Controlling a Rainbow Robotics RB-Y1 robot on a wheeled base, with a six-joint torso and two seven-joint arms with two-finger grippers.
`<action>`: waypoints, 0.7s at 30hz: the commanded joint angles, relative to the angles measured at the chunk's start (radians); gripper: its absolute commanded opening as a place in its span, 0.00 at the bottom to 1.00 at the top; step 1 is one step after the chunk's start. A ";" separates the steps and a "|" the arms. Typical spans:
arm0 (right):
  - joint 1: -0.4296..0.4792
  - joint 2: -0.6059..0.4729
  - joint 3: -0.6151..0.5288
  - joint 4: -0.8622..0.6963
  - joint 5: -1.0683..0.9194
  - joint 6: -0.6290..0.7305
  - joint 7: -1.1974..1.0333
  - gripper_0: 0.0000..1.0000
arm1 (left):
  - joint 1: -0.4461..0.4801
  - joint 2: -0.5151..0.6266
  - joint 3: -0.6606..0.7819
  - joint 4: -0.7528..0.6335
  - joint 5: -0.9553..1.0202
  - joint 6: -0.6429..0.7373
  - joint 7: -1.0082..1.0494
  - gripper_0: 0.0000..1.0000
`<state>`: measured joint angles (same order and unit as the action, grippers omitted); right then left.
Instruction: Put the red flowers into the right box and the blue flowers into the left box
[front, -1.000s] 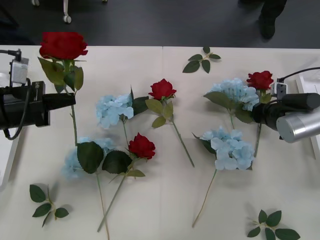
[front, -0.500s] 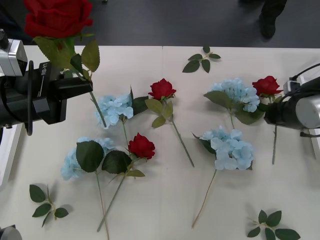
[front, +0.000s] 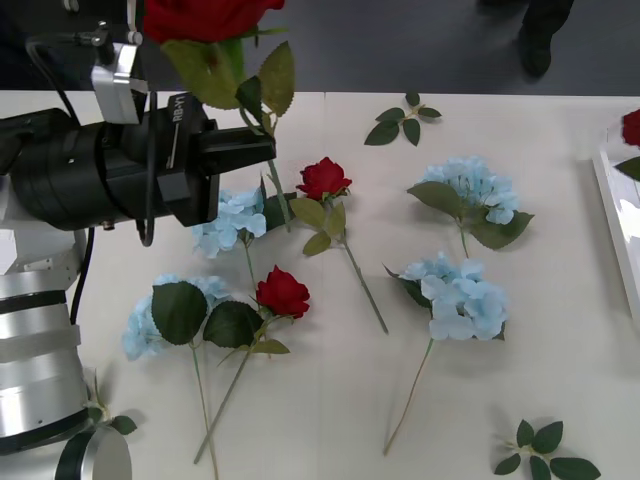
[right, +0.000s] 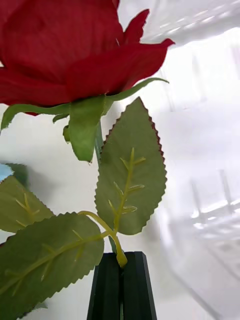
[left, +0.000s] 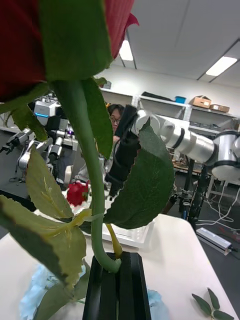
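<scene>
My left gripper (front: 258, 150) is shut on the stem of a red flower (front: 205, 15), held high above the table's left half; its black fingers (left: 107, 287) pinch the green stem. My right gripper (right: 121, 282) is shut on the stem of another red flower (right: 65, 45), whose bloom (front: 632, 126) shows over the right box (front: 612, 215). Two red flowers (front: 325, 178) (front: 283, 292) lie on the table among several blue flowers (front: 228, 218) (front: 470, 182) (front: 458, 295). The left box is hidden behind my left arm.
Loose green leaf sprigs lie at the back centre (front: 405, 118), front right (front: 545, 460) and front left (front: 120, 425). In the left wrist view my right arm (left: 185, 142) reaches over the white tray (left: 140, 235). A person's foot (front: 535, 45) stands beyond the table.
My left arm has lifted its red flower higher and swung it right. My right arm has carried its red flower rightward from the table to the right box, leaving the front view.
</scene>
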<state>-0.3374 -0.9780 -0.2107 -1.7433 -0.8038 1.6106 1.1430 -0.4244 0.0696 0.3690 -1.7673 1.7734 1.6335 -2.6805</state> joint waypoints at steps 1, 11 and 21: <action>-0.008 -0.149 -0.019 0.061 -0.048 -0.012 0.095 0.00 | -0.027 -0.022 -0.024 -0.027 -0.026 -0.004 -0.025 0.00; -0.008 -0.234 -0.024 0.444 -0.051 -0.351 0.374 0.00 | -0.027 -0.022 -0.045 -0.026 -0.020 -0.004 -0.025 0.00; -0.008 -0.163 0.093 0.617 0.012 -0.679 0.580 0.00 | -0.027 -0.022 -0.045 -0.026 -0.020 -0.004 -0.025 0.00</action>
<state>-0.3373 -1.1778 -0.1525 -1.1130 -0.8254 0.9733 1.6756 -0.4349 0.0446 0.3280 -1.7673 1.7442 1.6335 -2.6805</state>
